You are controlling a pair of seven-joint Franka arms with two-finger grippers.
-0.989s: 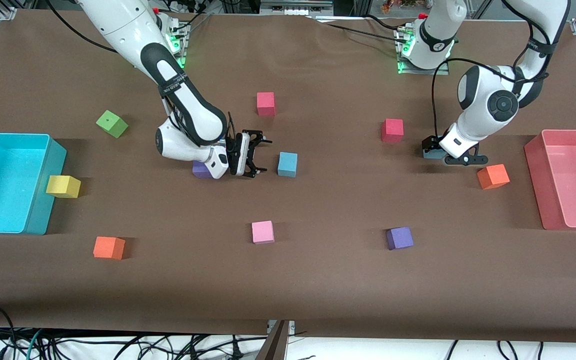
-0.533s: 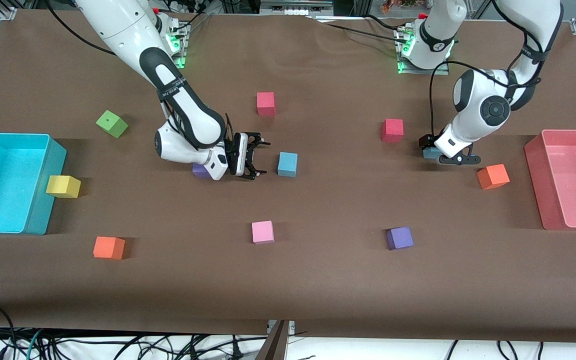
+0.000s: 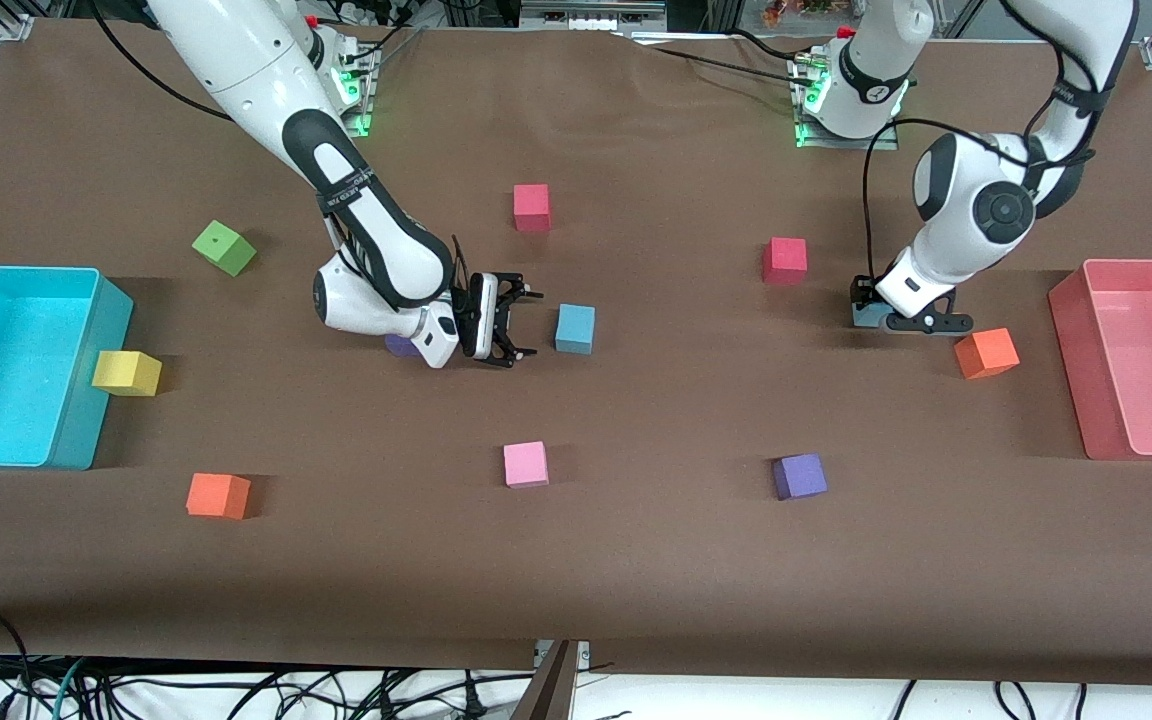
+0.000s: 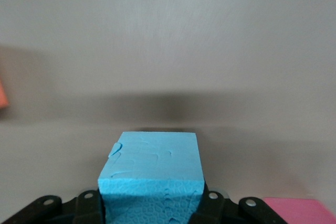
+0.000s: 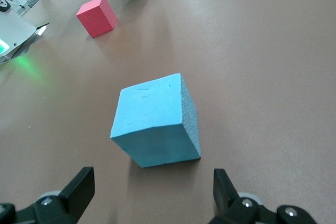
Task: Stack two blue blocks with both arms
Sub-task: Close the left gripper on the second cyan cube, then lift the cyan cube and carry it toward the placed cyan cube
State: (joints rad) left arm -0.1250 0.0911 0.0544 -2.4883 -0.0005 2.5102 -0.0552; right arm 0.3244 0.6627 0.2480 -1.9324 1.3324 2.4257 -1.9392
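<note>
One blue block (image 3: 575,328) sits on the brown table near the middle. My right gripper (image 3: 513,324) hangs low beside it, toward the right arm's end, open and pointed at it. In the right wrist view the blue block (image 5: 157,127) lies just ahead of the spread fingers (image 5: 79,187), not touched. The second blue block (image 3: 866,315) is toward the left arm's end, mostly hidden under my left gripper (image 3: 881,314). In the left wrist view this blue block (image 4: 152,169) fills the gap of the left gripper (image 4: 152,205), whose jaws are shut against both of its sides.
A turquoise bin (image 3: 86,380) and a pink bin (image 3: 1076,370) stand at the table's two ends. Loose cubes lie around: red (image 3: 531,207), red (image 3: 785,260), orange (image 3: 986,352), orange (image 3: 217,495), purple (image 3: 800,476), pink (image 3: 525,464), green (image 3: 223,247), yellow (image 3: 126,372). A purple cube (image 3: 400,346) peeks from under the right arm.
The left gripper has shut on the blue block beneath it. The right gripper stayed open beside the other blue block, shifting only slightly.
</note>
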